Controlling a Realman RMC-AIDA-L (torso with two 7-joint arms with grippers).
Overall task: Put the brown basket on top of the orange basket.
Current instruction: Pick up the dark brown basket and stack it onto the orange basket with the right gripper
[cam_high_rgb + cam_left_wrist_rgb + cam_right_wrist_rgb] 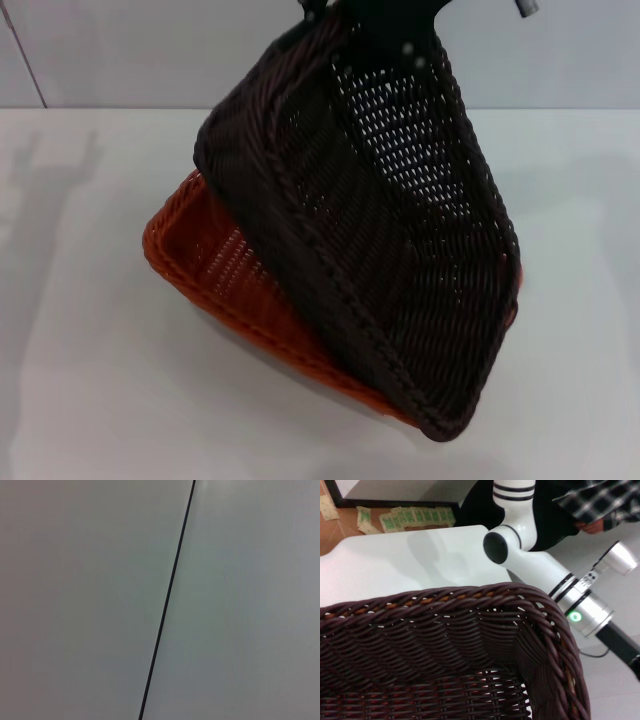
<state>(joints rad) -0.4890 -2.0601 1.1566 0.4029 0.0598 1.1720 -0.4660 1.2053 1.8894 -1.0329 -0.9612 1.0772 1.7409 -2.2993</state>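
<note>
White worktop spreads out before me, with a pale wall behind it. On it sits the bright orange rectangular woven basket, resting flat, its braided rim and open-weave side showing on my left. Above it hangs the dark brown, near-black rectangular woven basket, steeply tilted: its far end is raised high toward the top of my head view, and its near corner dips low to the orange basket's near rim, covering most of that basket. Whether the two touch there I cannot tell.

My right claw is at the raised far edge of the brown basket, a dark shape at its rim, apparently holding it up; I cannot tell how its fingers stand. My right wrist view looks down into the brown basket's woven inside.

My left claw is out of sight; its wrist camera sees only a pale flat surface crossed by a thin dark seam.
</note>
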